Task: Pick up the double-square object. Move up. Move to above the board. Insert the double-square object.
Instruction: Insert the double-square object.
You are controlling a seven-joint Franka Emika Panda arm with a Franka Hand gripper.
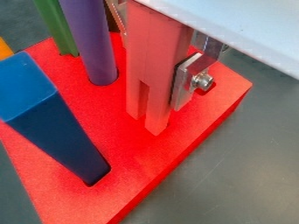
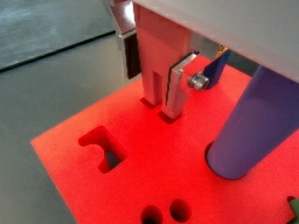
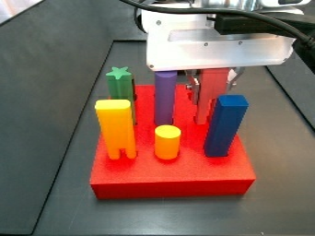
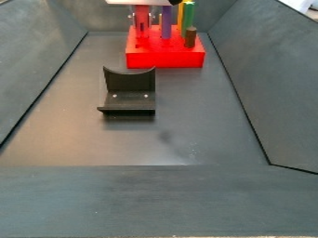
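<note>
End effector (image 1: 158, 70): over the board's middle row, plates pinching the double-square object (image 1: 149, 83) upright so its foot enters its hole.

Board (image 3: 172, 173), on the bench: holds blue post (image 3: 226, 126), purple cylinder (image 3: 165, 95), green star post (image 3: 118, 85), yellow arch post (image 3: 113, 128), short yellow cylinder (image 3: 168, 142); some holes empty.

Fixture (image 4: 126, 90): empty.

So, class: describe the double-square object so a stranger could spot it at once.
Find the red board full of pegs. Between the purple post and the blue post stands the double-square object, under the gripper. It alone is red, slim and grooved lengthwise.
</note>
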